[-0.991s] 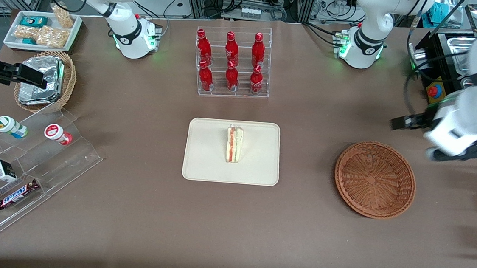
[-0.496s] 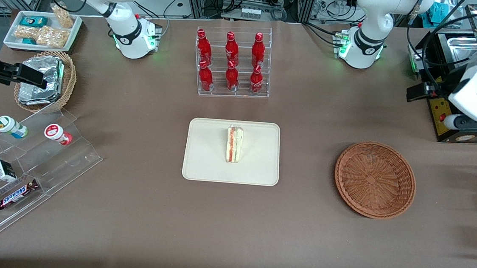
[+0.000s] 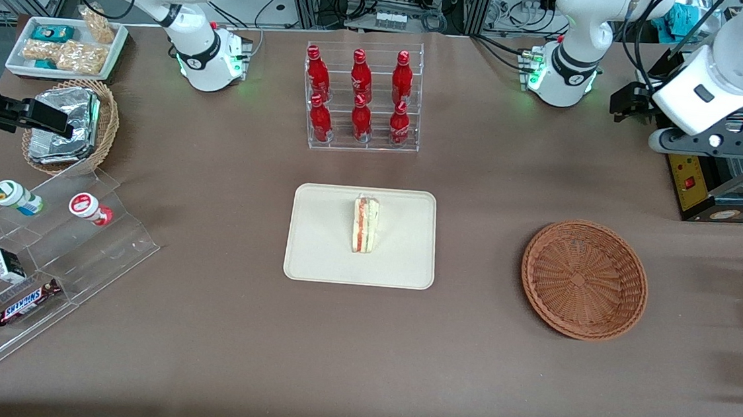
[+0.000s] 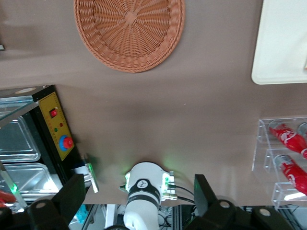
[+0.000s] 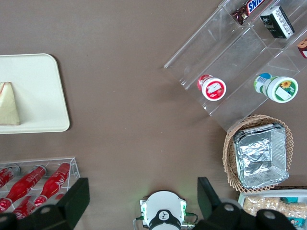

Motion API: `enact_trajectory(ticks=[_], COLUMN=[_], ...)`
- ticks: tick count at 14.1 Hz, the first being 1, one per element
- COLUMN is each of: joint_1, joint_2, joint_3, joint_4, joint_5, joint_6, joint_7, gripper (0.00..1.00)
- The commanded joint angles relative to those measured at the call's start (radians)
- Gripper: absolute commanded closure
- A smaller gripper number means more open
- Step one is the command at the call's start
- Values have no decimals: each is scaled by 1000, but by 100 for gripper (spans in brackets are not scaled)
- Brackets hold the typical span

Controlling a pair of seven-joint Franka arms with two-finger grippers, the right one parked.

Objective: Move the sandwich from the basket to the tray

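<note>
Sandwich (image 3: 365,224) lying on tray (image 3: 322,244); basket (image 3: 584,279) bare, well apart on bench (image 3: 216,329). Bottle rack (image 3: 362,96) farther from camera. Hand (image 4: 136,199) open, lifted higher than half a second ago, near arm base (image 3: 559,77).

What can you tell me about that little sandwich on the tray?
The sandwich is a small wedge of pale white bread standing on edge on the cream tray, near its middle, with red and green filling stripes facing up. It looks whole and nothing but the tray touches it. The brown wicker basket sits apart from it with nothing inside, and the gripper hangs open high above the working arm's end of the table.
</note>
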Motion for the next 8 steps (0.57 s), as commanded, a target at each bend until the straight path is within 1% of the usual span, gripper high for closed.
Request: enact_trajectory(ticks=[1, 3, 5, 8], joint_1=[30, 45, 79, 78], joint_2=[0, 0, 10, 14], joint_3=[-26, -38, -84, -86], joint_4=[-21, -19, -8, -8], joint_5=[21, 11, 10, 15], joint_6=[14, 17, 26, 27], joint_7=[32, 33, 33, 24], gripper=[0, 0, 0, 0])
